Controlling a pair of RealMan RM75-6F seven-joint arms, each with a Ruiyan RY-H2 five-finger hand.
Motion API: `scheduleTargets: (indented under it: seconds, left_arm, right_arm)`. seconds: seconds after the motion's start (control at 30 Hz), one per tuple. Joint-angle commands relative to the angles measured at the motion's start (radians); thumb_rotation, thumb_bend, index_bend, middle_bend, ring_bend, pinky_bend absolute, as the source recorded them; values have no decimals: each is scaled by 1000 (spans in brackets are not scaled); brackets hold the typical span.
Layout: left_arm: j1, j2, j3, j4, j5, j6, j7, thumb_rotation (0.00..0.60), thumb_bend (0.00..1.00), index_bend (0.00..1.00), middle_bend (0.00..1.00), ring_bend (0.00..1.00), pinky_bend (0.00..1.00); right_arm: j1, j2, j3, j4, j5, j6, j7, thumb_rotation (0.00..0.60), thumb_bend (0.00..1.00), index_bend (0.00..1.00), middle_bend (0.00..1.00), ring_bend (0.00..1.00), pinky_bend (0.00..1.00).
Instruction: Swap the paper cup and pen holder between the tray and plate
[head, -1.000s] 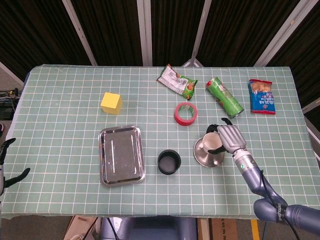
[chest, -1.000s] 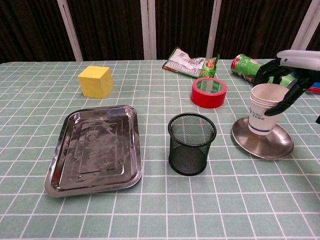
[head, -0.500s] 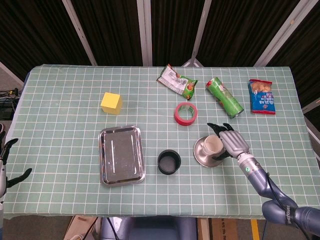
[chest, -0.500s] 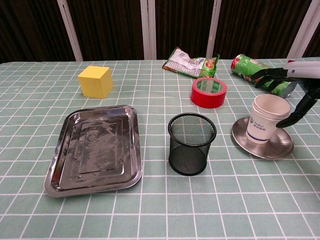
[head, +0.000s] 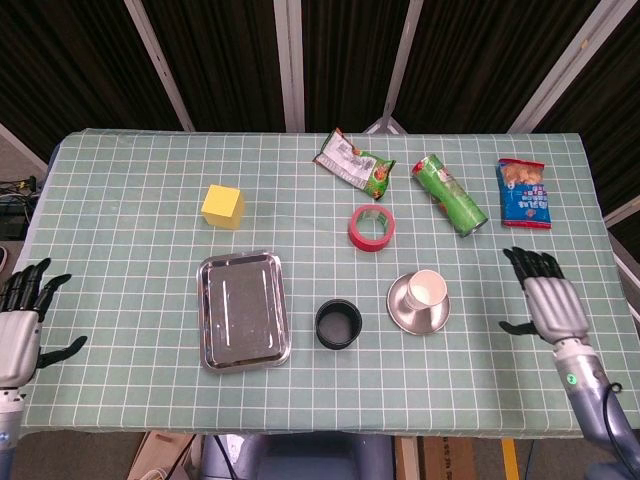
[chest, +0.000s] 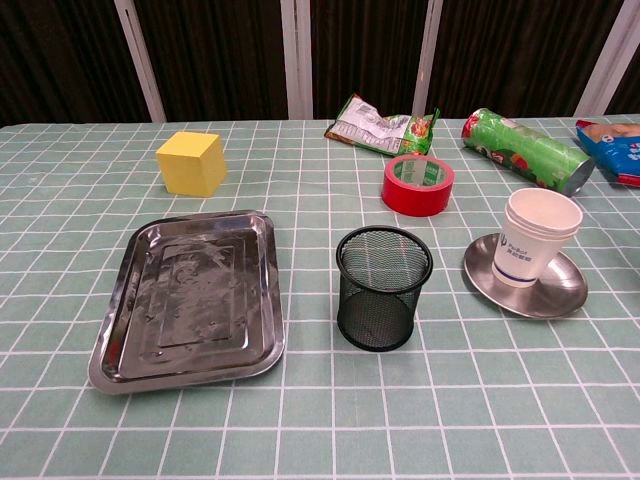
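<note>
White paper cup (chest: 535, 239) stands upright on the round metal plate (chest: 570, 294), well to the left of the right hand (head: 551, 305), which moves released above the table's right side with fingers spread and nothing in it. Black wire-mesh pen holder (chest: 383, 287) stands on the green checked tablecloth (head: 130, 260), further left from that hand, between the plate and the bare rectangular steel tray (chest: 188, 295). Left hand (head: 18, 322), likewise splayed and holding nothing, is above the far left edge, well apart from the tray.
</note>
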Motion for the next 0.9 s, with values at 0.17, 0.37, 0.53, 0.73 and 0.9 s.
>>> scheduleTargets:
  seconds: [0.17,0.37,0.53,0.73,0.9]
  left_arm:
    - [-239,159,-47,-162,-58,-380,-3,600,68,163,0,0,15]
    - [-427,121,-108,-198,-191,-611,36,600,65,160,0,0,15]
    - [-542,-11,-148,-129,-247,-673,19,600,55,160,0,0,15]
    - [-677,-119,-169,-20,-328,-812,-28,600,7,149,0,0,13]
    - [-770,-194,-183,80,-330,-910,-94,600,0,147,0,0,9]
  right_arm:
    - [-202,-37,-71,50,-195,263,92,600,3,0,77,61,0]
    - [-241,-96,-59,164,-259,320,156,600,3,0,77,61,0]
    - [-261,-98,-41,163,-259,334,144,600,3,0,77,61,0]
    - [-269,-106,-16,162,-225,310,118,600,3,0,77,61,0]
    - [-274,-115,1,160,-203,292,89,600,3,0,77,61,0]
